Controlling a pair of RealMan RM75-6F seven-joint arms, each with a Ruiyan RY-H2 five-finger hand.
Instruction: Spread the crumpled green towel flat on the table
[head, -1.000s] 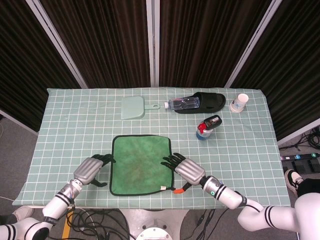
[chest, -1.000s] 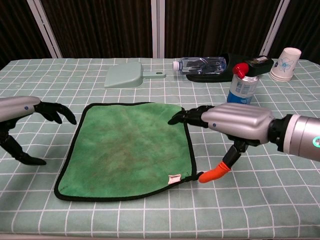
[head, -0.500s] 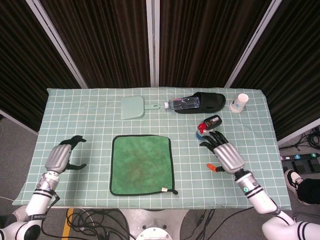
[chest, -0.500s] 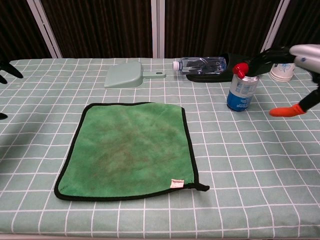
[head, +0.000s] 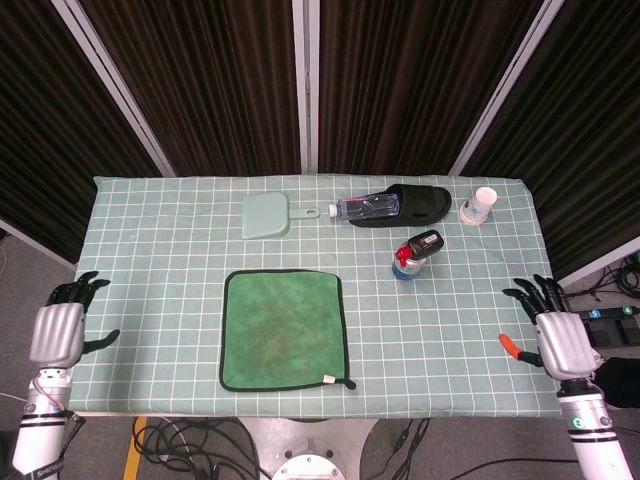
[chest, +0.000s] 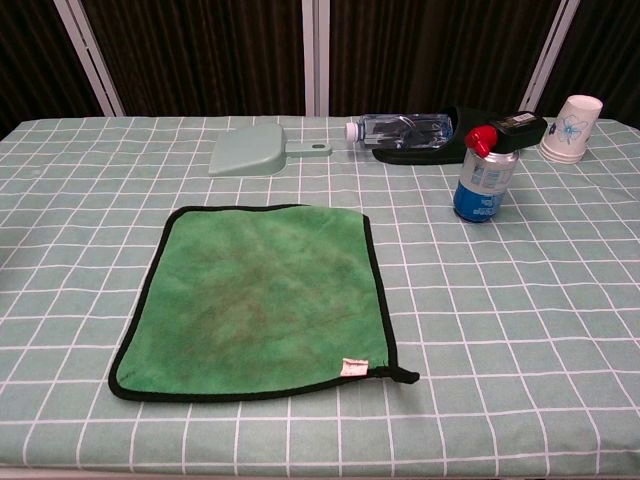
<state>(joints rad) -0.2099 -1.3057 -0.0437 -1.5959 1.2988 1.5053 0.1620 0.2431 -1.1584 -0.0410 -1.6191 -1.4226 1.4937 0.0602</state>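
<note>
The green towel (head: 284, 330) with a black hem lies spread flat on the checked tablecloth, near the front middle; the chest view shows the towel (chest: 260, 297) smooth, with a small tag at its front right corner. My left hand (head: 59, 331) hangs off the table's left edge, fingers apart and holding nothing. My right hand (head: 557, 341) is off the right edge, fingers spread and empty, its orange thumb tip pointing toward the table. Neither hand shows in the chest view.
A pale green dustpan (head: 268, 215) lies at the back. A clear water bottle (head: 368, 208) rests against a black slipper (head: 420, 204). A blue can with a red cap (head: 407, 259) stands right of the towel. A paper cup (head: 479, 206) sits back right.
Both hands have drawn back outward from beside the towel, past the table's left and right edges. The towel has stayed flat and still.
</note>
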